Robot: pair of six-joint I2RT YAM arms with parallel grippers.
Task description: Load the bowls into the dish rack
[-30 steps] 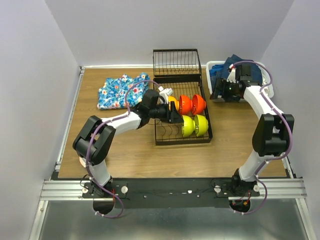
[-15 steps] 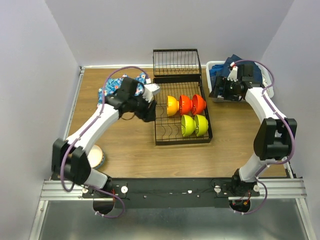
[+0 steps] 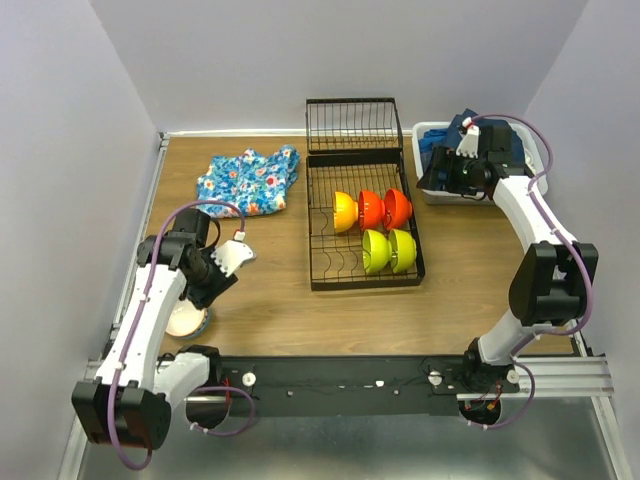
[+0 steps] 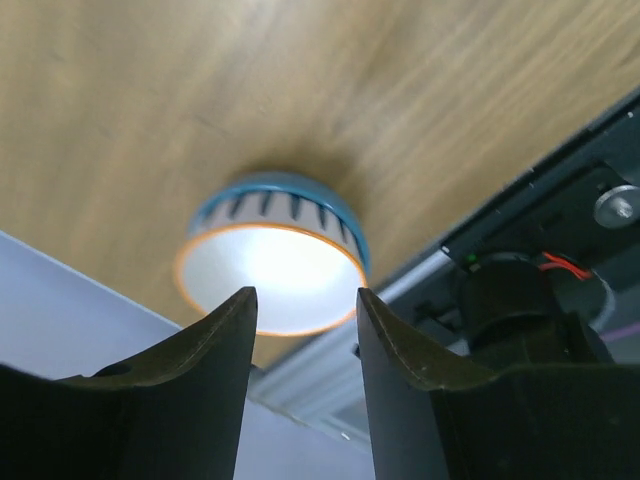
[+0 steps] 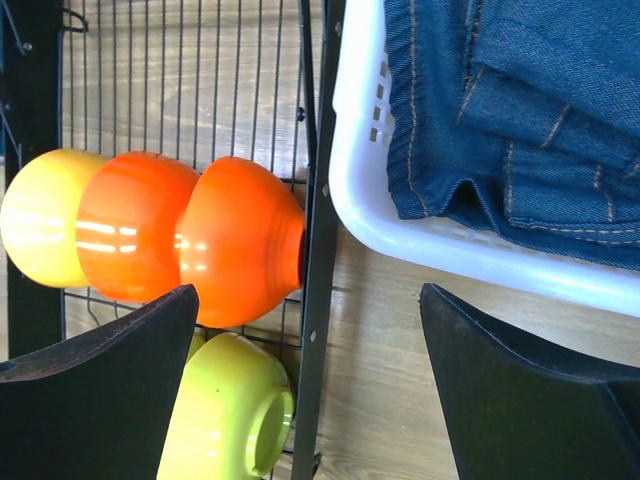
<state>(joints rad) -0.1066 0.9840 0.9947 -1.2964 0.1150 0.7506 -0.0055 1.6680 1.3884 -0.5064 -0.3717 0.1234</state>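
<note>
Black wire rack (image 3: 335, 265) holding five bowls (image 3: 371, 209) on edge; blue-and-white bowl (image 4: 272, 265) on tabletop (image 3: 270, 300) under spread left jaws; right jaws spread above white basket (image 5: 360, 150) edge.

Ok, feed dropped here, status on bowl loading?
Left end effector open, aimed at white-and-blue bowl on table. Right end effector open near basket. Five bowls in dish rack. Path clear.
</note>
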